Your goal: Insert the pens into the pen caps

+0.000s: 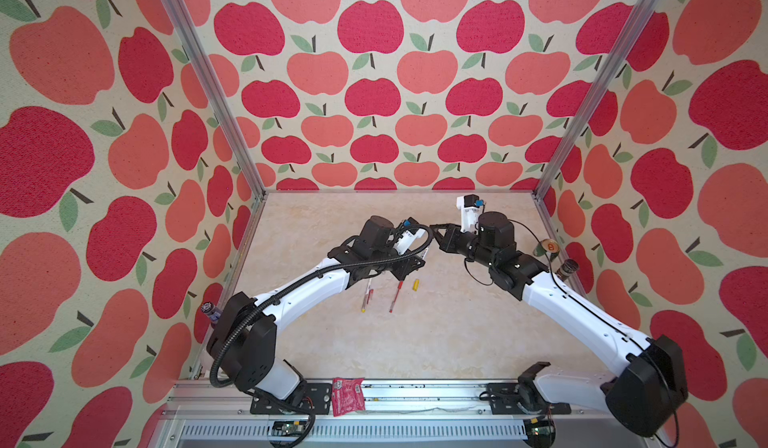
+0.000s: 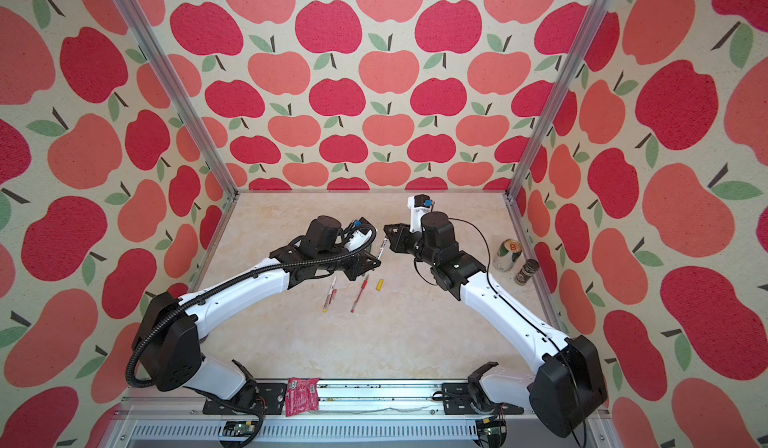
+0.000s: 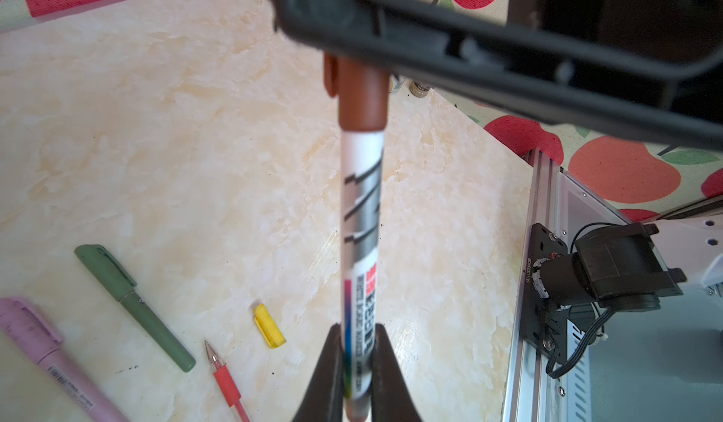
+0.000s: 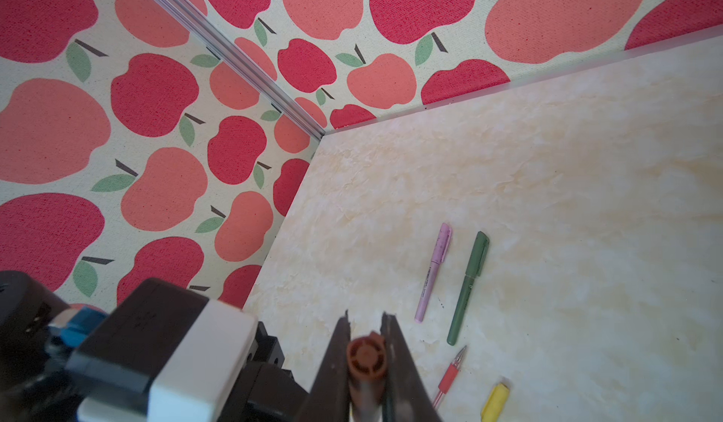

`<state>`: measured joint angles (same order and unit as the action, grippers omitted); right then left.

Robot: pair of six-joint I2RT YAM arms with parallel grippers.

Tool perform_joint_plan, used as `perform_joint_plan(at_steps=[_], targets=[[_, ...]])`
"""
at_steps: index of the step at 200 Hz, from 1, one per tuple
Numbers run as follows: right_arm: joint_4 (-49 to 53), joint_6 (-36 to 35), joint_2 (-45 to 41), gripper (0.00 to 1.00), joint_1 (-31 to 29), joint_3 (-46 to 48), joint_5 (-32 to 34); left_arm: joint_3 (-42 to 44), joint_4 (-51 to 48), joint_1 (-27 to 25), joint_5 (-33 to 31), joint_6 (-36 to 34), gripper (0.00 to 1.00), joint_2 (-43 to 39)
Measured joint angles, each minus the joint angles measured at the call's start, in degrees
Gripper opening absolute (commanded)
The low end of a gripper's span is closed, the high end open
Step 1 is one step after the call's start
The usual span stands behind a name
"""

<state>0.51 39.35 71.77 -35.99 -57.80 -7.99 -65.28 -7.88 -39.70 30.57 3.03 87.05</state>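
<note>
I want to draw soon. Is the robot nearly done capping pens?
Done: the lilac pen and green pen lie capped. In hand: left fingers hold the white pen, right fingers hold the brown cap on its end. To do: the red pen is bare-tipped, the yellow cap lies loose.

Illegible print on white pen (image 3: 360, 220)

Apple-print walls (image 1: 374, 93) enclose a marbled tabletop (image 1: 415, 342).
</note>
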Motion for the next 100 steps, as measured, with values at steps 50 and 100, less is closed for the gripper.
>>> perform_joint_plan(at_steps=[50, 100], targets=[[11.1, -1.9, 0.2, 0.53, 2.2, -4.2, -8.3, 8.4, 12.4, 0.0, -0.3, 1.2, 0.00, -3.8], [13.6, -3.8, -1.5, 0.60, 4.6, -8.8, -10.2, 18.1, 11.2, -0.3, -4.3, 5.6, 0.00, -6.5]])
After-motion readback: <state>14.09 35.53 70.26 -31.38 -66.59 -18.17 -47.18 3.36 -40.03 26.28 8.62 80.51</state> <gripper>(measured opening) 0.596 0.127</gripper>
